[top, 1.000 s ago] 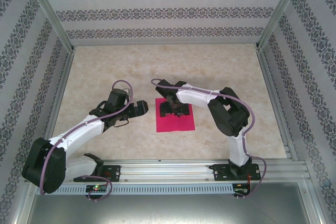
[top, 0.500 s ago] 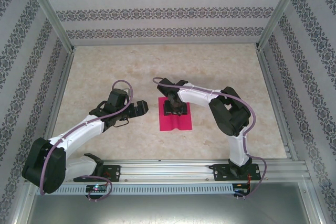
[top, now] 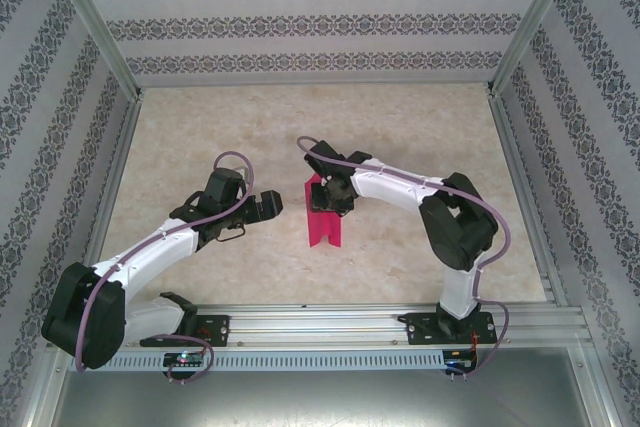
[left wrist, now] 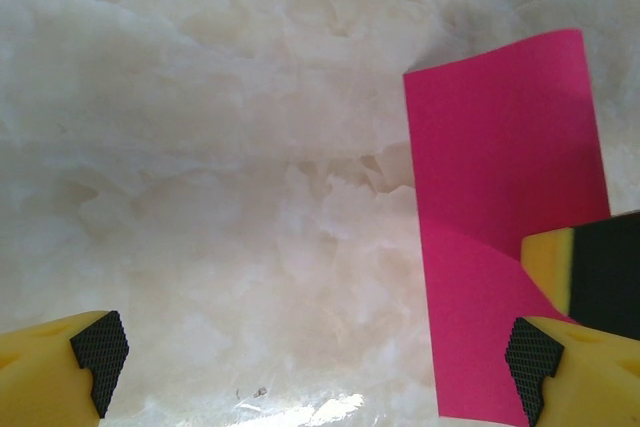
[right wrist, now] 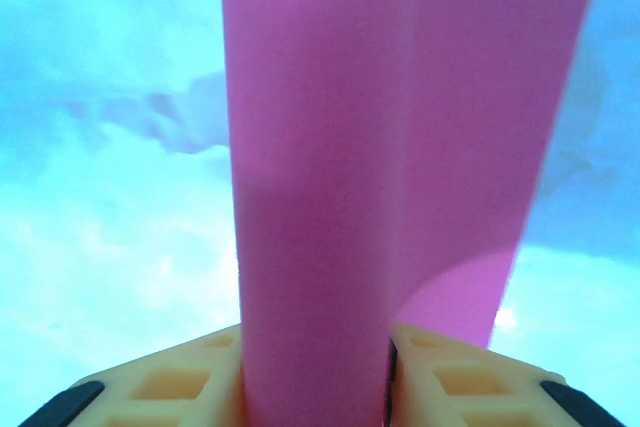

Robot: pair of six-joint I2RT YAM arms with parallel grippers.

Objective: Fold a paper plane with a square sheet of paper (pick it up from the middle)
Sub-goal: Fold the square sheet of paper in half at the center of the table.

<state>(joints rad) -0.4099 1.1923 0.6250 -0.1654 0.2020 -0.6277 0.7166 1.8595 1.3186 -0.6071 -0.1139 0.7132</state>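
Observation:
The square sheet of paper (top: pixel 325 227) is bright magenta and stands buckled into a narrow upright fold at the table's middle. My right gripper (top: pixel 328 197) comes at it from above. Its yellow fingers (right wrist: pixel 170 387) are shut on the paper's raised middle ridge (right wrist: pixel 320 197) in the right wrist view. My left gripper (top: pixel 270 205) hovers open just left of the sheet, nothing between its jaws. In the left wrist view the left gripper (left wrist: pixel 312 367) faces bare table, and the curled sheet (left wrist: pixel 500 197) rises beside its right fingertip. The paper plane is out of view.
The table top (top: pixel 200 137) is pale marble-patterned, with patterned walls on three sides and metal frame posts at the corners. An aluminium rail (top: pixel 340 322) carrying both arm bases runs along the near edge.
My right gripper closed on the sheet's middle. The flat square buckled and narrowed into an upright fold, and the right arm shifted slightly left and back. The left arm stayed still.

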